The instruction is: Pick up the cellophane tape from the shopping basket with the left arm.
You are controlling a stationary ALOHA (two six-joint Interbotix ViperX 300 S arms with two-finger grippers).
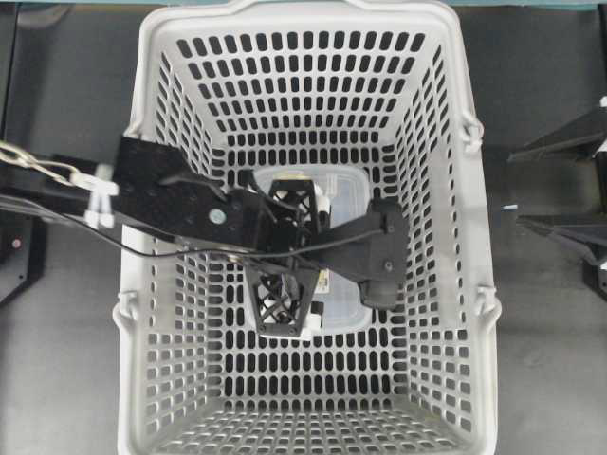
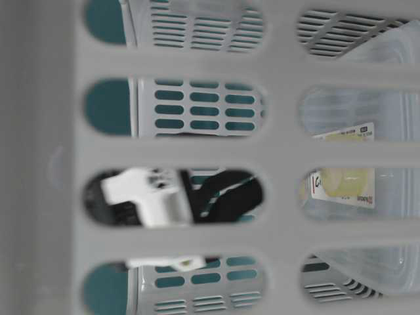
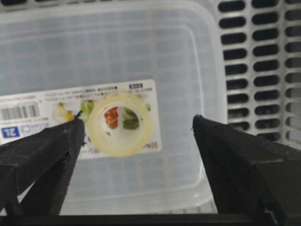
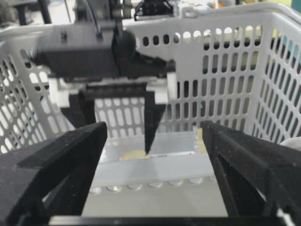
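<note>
The cellophane tape [image 3: 119, 125], a small pale-yellow roll, lies flat on the printed label of a clear plastic box [image 3: 141, 47] on the floor of the shopping basket [image 1: 446, 284]. My left gripper [image 3: 137, 120] is open and points down over the box. The tape sits between its fingers, close to the left finger [image 3: 47, 150] and well apart from the right one. In the overhead view the left gripper [image 1: 287, 251] covers the tape. The right wrist view shows the tape [image 4: 134, 154] just under one left fingertip [image 4: 148, 149]. My right gripper [image 1: 517, 188] is open and empty outside the basket.
The clear box [image 1: 346, 190] fills the middle of the basket floor. The slotted basket walls [image 3: 263, 70] rise close on all sides of the left arm. The basket handles [image 1: 471, 128] hang down at the rims. Dark table lies to either side.
</note>
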